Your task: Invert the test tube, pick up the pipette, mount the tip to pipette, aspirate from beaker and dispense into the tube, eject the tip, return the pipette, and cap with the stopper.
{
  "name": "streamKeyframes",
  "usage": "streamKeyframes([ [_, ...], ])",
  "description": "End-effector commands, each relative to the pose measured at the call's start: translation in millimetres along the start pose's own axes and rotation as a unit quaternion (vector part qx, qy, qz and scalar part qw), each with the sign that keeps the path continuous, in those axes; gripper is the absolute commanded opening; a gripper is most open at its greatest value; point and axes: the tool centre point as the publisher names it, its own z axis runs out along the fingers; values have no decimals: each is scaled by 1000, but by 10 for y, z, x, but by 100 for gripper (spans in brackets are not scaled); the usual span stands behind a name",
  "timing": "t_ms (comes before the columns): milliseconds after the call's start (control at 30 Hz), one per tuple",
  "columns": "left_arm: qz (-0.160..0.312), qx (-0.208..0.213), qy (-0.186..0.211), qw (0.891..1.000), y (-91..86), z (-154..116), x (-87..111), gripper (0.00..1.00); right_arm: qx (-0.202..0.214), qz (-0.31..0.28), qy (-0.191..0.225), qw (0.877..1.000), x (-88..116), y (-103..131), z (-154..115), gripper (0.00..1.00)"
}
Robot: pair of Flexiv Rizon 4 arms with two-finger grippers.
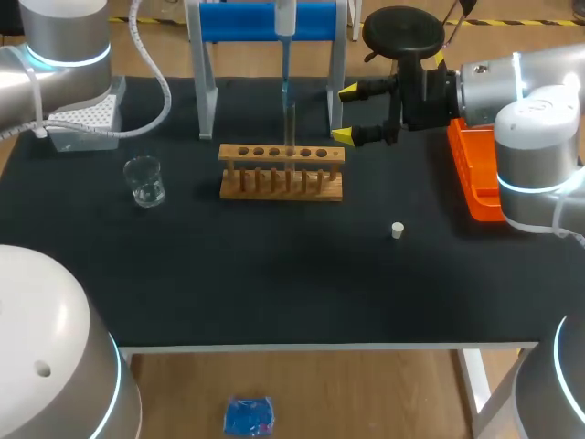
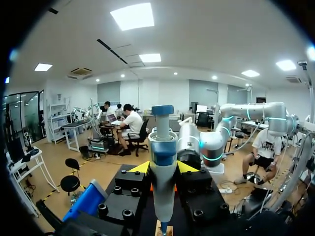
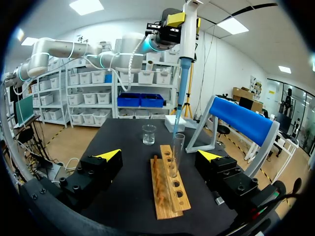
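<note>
At the far middle of the table point(image 1: 274, 293) stands the blue pipette stand point(image 1: 265, 23), with the wooden rack point(image 1: 281, 174) just nearer. The right gripper point(image 1: 346, 114) hangs off the rack's right end, fingers spread, holding nothing. The left gripper point(image 2: 163, 169) pinches the pipette point(image 2: 162, 142), whose tip is at the mouth of the upright test tube point(image 3: 178, 147) in the rack. The beaker point(image 1: 144, 180) sits to the left; the stopper point(image 1: 397, 230) lies to the right, nearer.
</note>
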Motion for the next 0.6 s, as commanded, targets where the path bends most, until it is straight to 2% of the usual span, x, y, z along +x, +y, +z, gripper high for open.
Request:
streamKeyframes([
  [33,4,4,-6,1000,-59,-48,51,0,0,0,-1,1000,6,-3,1,100],
  [300,20,17,-7,1000,-189,-23,81,0,0,0,-1,1000,6,-3,1,100],
  [600,21,19,3,1000,-199,56,72,0,0,0,-1,1000,6,-3,1,100],
])
